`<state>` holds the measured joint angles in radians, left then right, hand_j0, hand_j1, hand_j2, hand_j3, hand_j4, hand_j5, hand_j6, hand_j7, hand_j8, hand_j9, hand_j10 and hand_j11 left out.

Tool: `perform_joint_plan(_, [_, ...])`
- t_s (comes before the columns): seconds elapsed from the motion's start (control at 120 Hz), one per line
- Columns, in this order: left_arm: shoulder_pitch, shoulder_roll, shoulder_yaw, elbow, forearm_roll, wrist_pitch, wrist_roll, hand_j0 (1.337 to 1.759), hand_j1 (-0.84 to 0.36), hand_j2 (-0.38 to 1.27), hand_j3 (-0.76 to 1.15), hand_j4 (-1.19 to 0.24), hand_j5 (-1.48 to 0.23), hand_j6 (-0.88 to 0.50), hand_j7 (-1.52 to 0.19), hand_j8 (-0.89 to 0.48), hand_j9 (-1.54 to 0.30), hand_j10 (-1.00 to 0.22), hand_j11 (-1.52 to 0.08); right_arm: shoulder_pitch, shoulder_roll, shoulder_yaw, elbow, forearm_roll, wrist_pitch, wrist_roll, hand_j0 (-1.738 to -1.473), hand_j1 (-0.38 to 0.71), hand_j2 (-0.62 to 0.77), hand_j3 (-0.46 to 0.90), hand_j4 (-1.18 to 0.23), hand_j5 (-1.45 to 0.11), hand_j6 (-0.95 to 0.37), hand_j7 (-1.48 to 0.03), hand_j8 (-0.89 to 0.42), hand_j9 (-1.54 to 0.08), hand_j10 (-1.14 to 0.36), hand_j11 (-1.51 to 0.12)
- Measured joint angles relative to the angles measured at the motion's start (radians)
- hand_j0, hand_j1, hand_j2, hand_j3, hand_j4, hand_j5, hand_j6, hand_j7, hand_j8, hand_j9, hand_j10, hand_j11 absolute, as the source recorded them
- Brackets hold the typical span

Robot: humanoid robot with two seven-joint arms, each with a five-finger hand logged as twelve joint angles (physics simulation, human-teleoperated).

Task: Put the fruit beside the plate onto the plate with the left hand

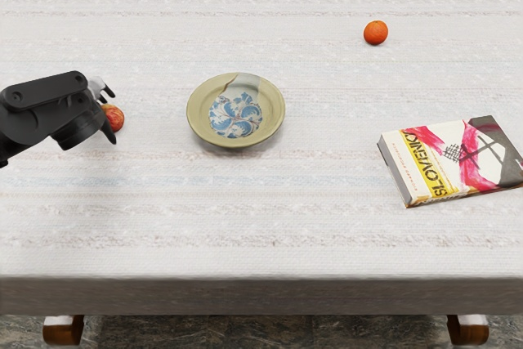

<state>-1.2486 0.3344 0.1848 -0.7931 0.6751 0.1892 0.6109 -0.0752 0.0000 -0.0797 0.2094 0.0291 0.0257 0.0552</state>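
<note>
Status entry: my black left hand (80, 114), grip I cannot tell, sits at the small round red fruit (115, 118) on the white table (261, 210), left of the olive ceramic plate (196, 109); placing not yet done.

Two fruits: red fruit (115, 118), orange fruit (376, 32). One plate (198, 100). One book (451, 159). One robot hand (78, 118).

A small red and yellow fruit (116, 118) is seen on the worktop (261, 218), left of the plate (198, 110) and apart from it, partly hidden by the left hand (78, 116). The round olive-green plate, painted blue at its centre, lies flat.
</note>
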Motion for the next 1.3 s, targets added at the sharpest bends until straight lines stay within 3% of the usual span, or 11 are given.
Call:
perform_joint_plan(0.192, [0.0,0.0,-0.001,0.0,-0.001,-0.003,0.0,1.658,-0.11,0.08,0.0,-0.38,-0.5,-0.38,-0.5,-0.38,-0.5,-0.38,-0.5,0.0,0.0,0.0,0.0,0.0,0.0,0.0,-1.658,-0.32,0.0,0.0,-0.02,-0.03,-0.02,-0.03,-0.02,-0.03,-0.02,-0.03])
perform_joint_plan(0.35, [0.002,0.0,-0.004,0.0,-0.012,-0.018,0.0,1.658,-0.25,0.1,0.0,-0.5,-0.65,-0.5,-0.65,-0.5,-0.65,-0.5,-0.65,0.0,0.0,0.0,0.0,0.0,0.0,0.0,-1.658,-0.32,0.0,0.0,-0.02,-0.03,-0.02,-0.03,-0.02,-0.03,-0.02,-0.03])
perform_joint_plan(0.575, [-0.003,0.01,-0.01,0.0,-0.018,-0.059,0.0,1.654,-0.28,0.11,0.0,-0.59,-0.73,-0.42,-0.75,-0.47,-0.76,-0.57,-0.76,0.0,0.0,0.0,0.0,0.0,0.0,0.0,-1.658,-0.32,0.0,0.0,-0.02,-0.03,-0.02,-0.03,-0.02,-0.03,-0.02,-0.03])
perform_joint_plan(0.725, [-0.033,0.077,-0.027,0.0,-0.095,-0.162,0.0,1.654,-0.3,0.18,0.0,-0.59,-0.77,-0.4,-0.78,-0.45,-0.79,-0.59,-0.79,0.0,0.0,0.0,0.0,0.0,0.0,0.0,-1.658,-0.32,0.0,0.0,-0.02,-0.03,-0.02,-0.03,-0.02,-0.03,-0.02,-0.03])
perform_joint_plan(0.758, [-0.034,0.082,-0.038,0.0,-0.107,-0.186,0.0,1.654,-0.31,0.23,0.0,-0.59,-0.78,-0.41,-0.78,-0.45,-0.79,-0.59,-0.8,0.0,0.0,0.0,0.0,0.0,0.0,0.0,-1.658,-0.32,0.0,0.0,-0.02,-0.03,-0.02,-0.03,-0.02,-0.03,-0.02,-0.03])
perform_joint_plan(0.85, [-0.029,0.17,-0.124,0.0,-0.126,-0.274,0.0,1.655,-0.32,0.17,0.0,-0.57,-0.79,-0.38,-0.8,-0.43,-0.81,-0.6,-0.81,0.0,0.0,0.0,0.0,0.0,0.0,0.0,-1.658,-0.32,0.0,0.0,-0.02,-0.03,-0.02,-0.03,-0.02,-0.03,-0.02,-0.03])
perform_joint_plan(0.992, [-0.043,0.173,-0.227,0.0,-0.167,-0.359,0.0,1.654,-0.32,0.21,0.0,-0.56,-0.81,-0.37,-0.82,-0.43,-0.82,-0.61,-0.82,0.0,0.0,0.0,0.0,0.0,0.0,0.0,-1.658,-0.32,0.0,0.0,-0.02,-0.03,-0.02,-0.03,-0.02,-0.03,-0.02,-0.03])
perform_joint_plan(1.05, [-0.081,0.178,-0.251,0.0,-0.196,-0.39,0.0,1.655,-0.32,0.2,0.0,-0.56,-0.82,-0.37,-0.82,-0.42,-0.82,-0.61,-0.82,0.0,0.0,0.0,0.0,0.0,0.0,0.0,-1.658,-0.32,0.0,0.0,-0.02,-0.03,-0.02,-0.03,-0.02,-0.03,-0.02,-0.03])
perform_joint_plan(1.158, [-0.111,0.164,-0.294,0.0,-0.23,-0.43,0.0,1.655,-0.33,0.23,0.0,-0.55,-0.82,-0.37,-0.83,-0.42,-0.82,-0.61,-0.82,0.0,0.0,0.0,0.0,0.0,0.0,0.0,-1.658,-0.32,0.0,0.0,-0.02,-0.03,-0.02,-0.03,-0.02,-0.03,-0.02,-0.03])
perform_joint_plan(1.3, [-0.135,0.091,-0.323,0.0,-0.243,-0.447,0.0,1.654,-0.3,0.14,0.0,-0.55,-0.83,-0.36,-0.83,-0.41,-0.83,-0.62,-0.83,0.0,0.0,0.0,0.0,0.0,0.0,0.0,-1.658,-0.32,0.0,0.0,-0.02,-0.03,-0.02,-0.03,-0.02,-0.03,-0.02,-0.03])
